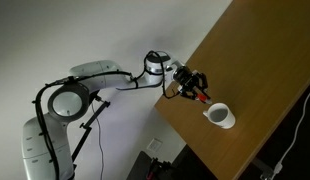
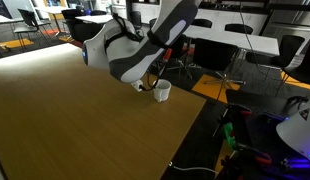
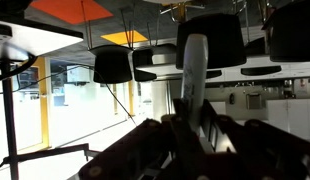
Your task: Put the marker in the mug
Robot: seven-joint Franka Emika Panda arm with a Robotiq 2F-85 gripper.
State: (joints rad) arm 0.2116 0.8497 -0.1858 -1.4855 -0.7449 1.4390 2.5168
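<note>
Holding the marker at its tip, the gripper sits just right of centre in an exterior view, over the left edge of the brown wooden table. Its fingers are clamped on the pen, whose red end juts down and to the right towards the mug. The white mug stands upright on the table just below and to the right of the gripper, near the table's edge, with its mouth open to the top. Pen and mug are close but apart. The white arm reaches in from the left of the frame.

In an exterior view from across the table, the arm comes down from the top centre and the mug stands right beside its lower end, near the far edge of the table. The pen is too small to make out there. Black chairs and desks fill the room behind.

In the wrist view the pen shows as a pale stick upright in the centre, pinched between the dark fingers at the bottom of the frame.
</note>
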